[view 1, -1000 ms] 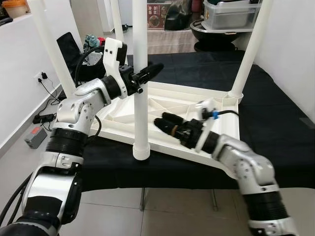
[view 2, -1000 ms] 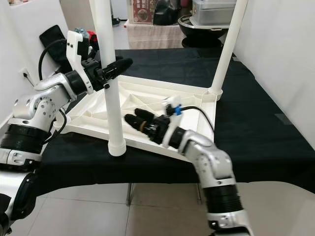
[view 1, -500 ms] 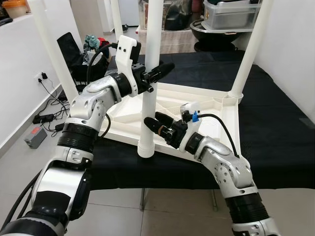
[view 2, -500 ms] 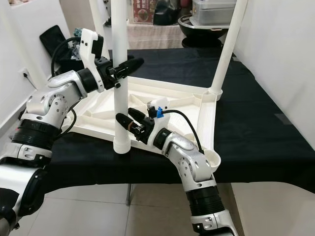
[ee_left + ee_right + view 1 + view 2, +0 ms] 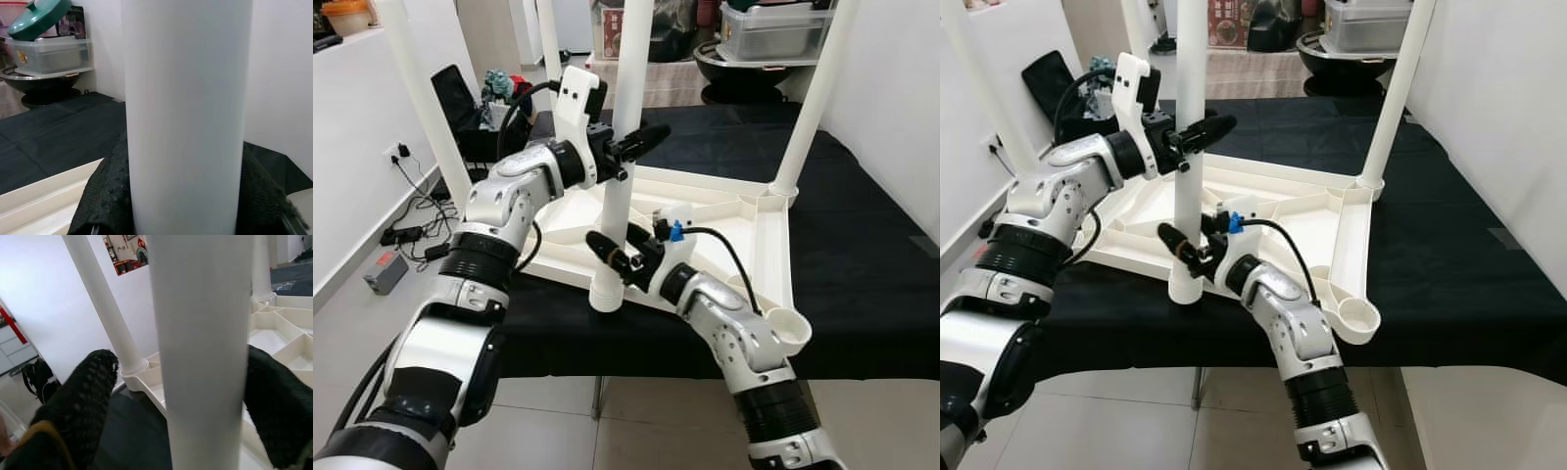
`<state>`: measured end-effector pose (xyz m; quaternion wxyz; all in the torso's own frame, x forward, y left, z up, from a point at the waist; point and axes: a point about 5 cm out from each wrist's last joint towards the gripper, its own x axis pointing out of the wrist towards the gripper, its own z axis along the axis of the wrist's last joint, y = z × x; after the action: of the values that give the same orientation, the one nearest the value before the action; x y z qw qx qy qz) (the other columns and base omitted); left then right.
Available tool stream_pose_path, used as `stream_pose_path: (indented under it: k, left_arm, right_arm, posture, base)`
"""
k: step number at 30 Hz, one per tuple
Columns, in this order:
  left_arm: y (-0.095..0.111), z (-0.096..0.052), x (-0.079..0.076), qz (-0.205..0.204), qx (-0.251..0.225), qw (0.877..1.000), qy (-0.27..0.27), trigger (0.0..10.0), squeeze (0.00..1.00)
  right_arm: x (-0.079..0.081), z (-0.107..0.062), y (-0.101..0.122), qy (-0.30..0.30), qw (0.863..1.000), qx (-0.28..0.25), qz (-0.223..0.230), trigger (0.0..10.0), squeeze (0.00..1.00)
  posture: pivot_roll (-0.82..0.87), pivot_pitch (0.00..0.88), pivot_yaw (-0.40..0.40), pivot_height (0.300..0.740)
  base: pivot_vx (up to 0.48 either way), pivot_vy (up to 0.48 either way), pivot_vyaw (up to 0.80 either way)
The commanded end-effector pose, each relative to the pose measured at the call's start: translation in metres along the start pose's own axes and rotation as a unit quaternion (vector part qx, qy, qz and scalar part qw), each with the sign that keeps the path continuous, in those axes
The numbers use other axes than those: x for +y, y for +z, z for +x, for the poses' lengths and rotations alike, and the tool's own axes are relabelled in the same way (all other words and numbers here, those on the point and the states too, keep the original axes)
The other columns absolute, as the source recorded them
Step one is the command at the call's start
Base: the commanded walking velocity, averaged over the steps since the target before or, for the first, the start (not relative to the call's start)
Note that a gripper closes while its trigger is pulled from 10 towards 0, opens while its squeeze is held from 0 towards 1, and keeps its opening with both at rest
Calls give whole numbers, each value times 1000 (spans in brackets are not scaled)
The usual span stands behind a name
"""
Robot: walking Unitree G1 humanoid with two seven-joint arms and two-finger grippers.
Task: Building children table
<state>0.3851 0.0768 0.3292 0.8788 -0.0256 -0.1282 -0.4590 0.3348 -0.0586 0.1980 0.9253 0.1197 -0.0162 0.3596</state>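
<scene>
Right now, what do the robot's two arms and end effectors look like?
Both arms are silver with black ribbed joints. Each left end effector and right end effector has long black textured fingers, a white wrist bracket and a black cable; the right's has a blue connector.

Two silver arms with ribbed black joint rings. The left end effector wears long black textured fingers under a white bracket; the right end effector has a white mount, blue clip and looping black cable.
</scene>
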Motion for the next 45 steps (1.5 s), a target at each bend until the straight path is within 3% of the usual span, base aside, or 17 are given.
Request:
stream_pose_path:
  k: [1, 2, 4, 5, 21, 28, 45]
  left_arm:
    - [21, 5, -2, 35, -36, 999, -4, 10000, 0]
    - [23, 7, -2, 38, -40, 998, -3, 10000, 0]
    - [25, 8, -2, 39, -42, 998, -3, 10000, 0]
    - [27, 10, -2, 41, -45, 998, -2, 10000, 0]
    - [33, 24, -6, 41, -59, 997, -4, 10000, 0]
    - [28, 28, -9, 36, -59, 998, -9, 10000, 0]
    - [25, 31, -12, 37, -59, 998, -15, 10000, 0]
  right_arm:
    - [3, 5, 5, -2, 1000, -12, -9, 10000, 1000]
    - [4, 8, 7, -5, 1000, -16, -5, 10000, 741]
    - [5, 10, 8, -5, 1000, -18, -2, 10000, 741]
    - [5, 12, 10, -13, 1000, -22, -9, 10000, 0]
    - [3, 25, -4, -59, 998, 1, -29, 10000, 0]
    - [-8, 32, 7, -109, 994, -26, -16, 10000, 0]
    - [-4, 42, 22, -113, 992, -50, -26, 10000, 0]
  posture:
    - [74, 29, 5, 740]
    - [74, 26, 7, 740]
    - [74, 26, 7, 740]
    - [71, 22, 9, 740]
    - [74, 11, 8, 740]
    - [75, 14, 8, 740]
    - [75, 23, 11, 740]
  base:
    - [0, 0, 0]
    - [0, 0, 0]
    - [0, 0, 0]
    - [0, 0, 0]
    - [0, 0, 0]
    - [0, 0, 0]
    - [0, 0, 0]
